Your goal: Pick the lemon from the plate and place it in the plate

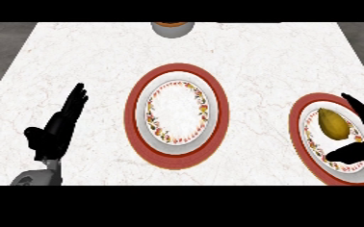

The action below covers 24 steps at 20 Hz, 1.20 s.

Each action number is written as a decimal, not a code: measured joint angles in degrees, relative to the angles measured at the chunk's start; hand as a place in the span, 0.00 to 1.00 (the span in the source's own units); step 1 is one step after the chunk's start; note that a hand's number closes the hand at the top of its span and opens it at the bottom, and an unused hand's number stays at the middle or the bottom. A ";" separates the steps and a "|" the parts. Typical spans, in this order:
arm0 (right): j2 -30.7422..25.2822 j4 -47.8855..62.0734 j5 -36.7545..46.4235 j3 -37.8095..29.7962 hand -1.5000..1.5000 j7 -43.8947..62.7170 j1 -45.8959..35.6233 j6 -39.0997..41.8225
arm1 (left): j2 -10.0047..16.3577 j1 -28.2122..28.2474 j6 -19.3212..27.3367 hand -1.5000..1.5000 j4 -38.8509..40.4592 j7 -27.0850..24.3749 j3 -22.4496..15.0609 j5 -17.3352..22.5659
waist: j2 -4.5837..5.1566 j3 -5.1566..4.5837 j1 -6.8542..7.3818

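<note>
Where the right robot hand (350,153) comes in at the right edge, only part of it shows: a thumb low down and dark fingers (353,103) higher up, the rest cut off by the edge. It is released, not clenched, with thumb and fingers spread apart and the lemon (332,124) lying between them. Whether any finger touches the fruit I cannot tell.

Count of lemon: one. It is yellow-brown, lies lengthwise, and rests on the first plate (297,125) inside that hand's span.

The first plate has a red rim, white centre and floral ring. It sits directly under the right robot hand and is partly cut by the edge.

The second plate (135,115) has the same pattern. It lies well to the left of the right robot hand, between the two hands. Plates counted: two.

The left robot hand (60,125) is left of the second plate and apart from it. Its fingers are straight and point away from the robot, thumb out to the side; it is released.

One grey bowl (172,29), farthest from both hands, sits beyond the second plate with something brown inside.

The white marbled tabletop (270,57) carries everything.
</note>
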 measured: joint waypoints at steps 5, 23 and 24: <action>2.74 4.93 4.55 -1.20 0.00 -0.86 -2.51 0.05 | -0.51 -0.38 -0.65 0.50 -0.01 0.61 0.98 -0.62 | -0.01 -0.01 -0.01; 9.25 11.20 13.10 -2.35 1.00 -10.98 -3.65 -3.93 | -2.03 1.16 -1.73 0.50 -0.49 -0.06 2.65 -2.57 | -0.83 -1.13 -1.04; 10.55 8.54 13.86 -1.92 1.00 -9.47 -1.19 -5.79 | -1.98 1.38 -1.50 0.50 -0.44 -0.12 3.02 -2.48 | -1.05 -1.26 -1.58</action>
